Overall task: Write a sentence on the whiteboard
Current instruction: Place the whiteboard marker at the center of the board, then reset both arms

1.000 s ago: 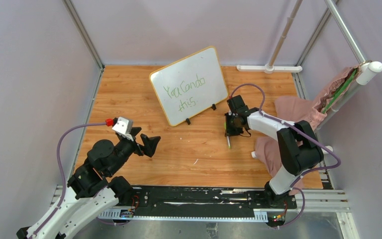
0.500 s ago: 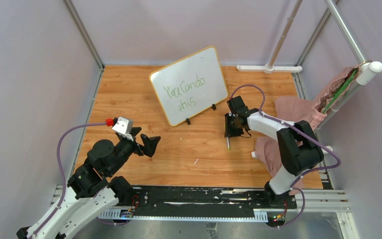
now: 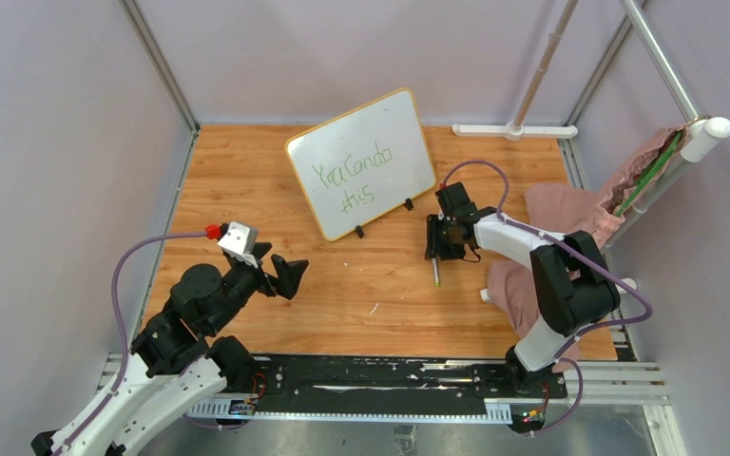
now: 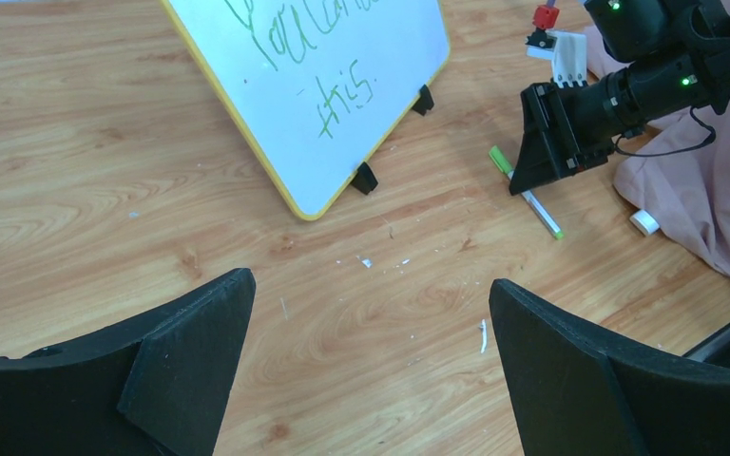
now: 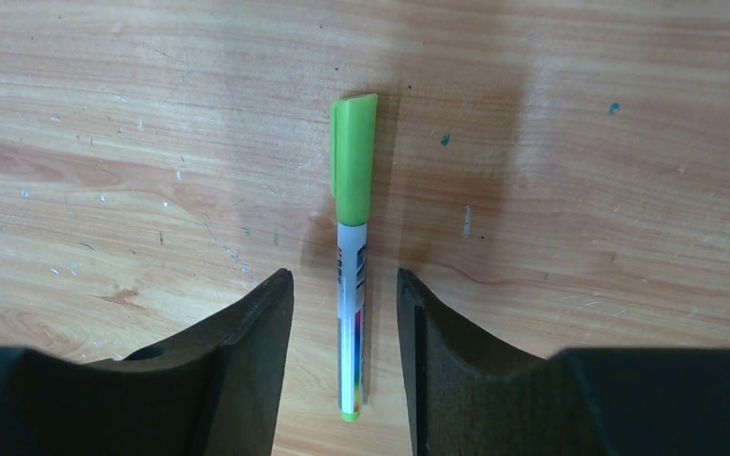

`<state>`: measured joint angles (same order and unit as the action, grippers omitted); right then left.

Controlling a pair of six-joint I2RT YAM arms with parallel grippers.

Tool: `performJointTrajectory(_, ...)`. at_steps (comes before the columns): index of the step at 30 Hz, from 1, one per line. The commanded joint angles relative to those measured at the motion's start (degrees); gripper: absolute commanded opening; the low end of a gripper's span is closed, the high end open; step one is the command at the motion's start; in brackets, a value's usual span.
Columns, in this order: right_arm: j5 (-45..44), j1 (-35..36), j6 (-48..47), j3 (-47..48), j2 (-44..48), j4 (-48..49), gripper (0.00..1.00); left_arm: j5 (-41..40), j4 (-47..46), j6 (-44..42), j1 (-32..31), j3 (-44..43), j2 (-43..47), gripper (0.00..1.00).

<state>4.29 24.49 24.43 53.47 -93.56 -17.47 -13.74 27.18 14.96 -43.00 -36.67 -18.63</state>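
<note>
The whiteboard with its yellow rim stands tilted on two black clip feet at the back of the wooden table; it also fills the top of the left wrist view. The sentence is in thin green handwriting on two lines. A capped green-and-white marker lies flat on the wood between the fingers of my right gripper, which is open and clear of it on both sides. In the top view the marker pokes out below that gripper. My left gripper is wide open over bare wood.
Pink cloth lies bunched at the right of the table, more of it hanging on a pole. A small white cap-like piece sits by the cloth. A white stand base lies along the back edge. Pale lavender walls close in on three sides.
My right gripper's fingers have spread apart and let go of the marker, which now lies on the table. The left arm has barely moved.
</note>
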Motion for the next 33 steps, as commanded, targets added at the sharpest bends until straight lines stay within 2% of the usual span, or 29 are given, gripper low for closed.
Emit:
performJointTrajectory(1, -0.73, -0.93, -0.15, -0.74, 1.28, -0.59, 0.49, 0.02, -0.18, 0.02, -0.33, -0.43, -0.95, 1.0)
performJointTrajectory(23, -0.46, -1.2, -1.28, -0.8, 3.68, -1.2, 0.49, 2.3, 0.91, 0.26, -0.3, -1.06, -4.3, 1.0)
performJointTrajectory(29, 0.5, -0.66, -4.1, -0.39, 12.52, -1.41, 0.47, 2.73, 0.68, 0.44, -0.33, -0.56, -4.83, 1.0)
performJointTrajectory(33, -2.27, 3.35, -7.77, 0.42, 21.07, -1.51, 0.46, 2.15, 1.3, 1.49, -0.25, -1.1, -6.9, 1.0)
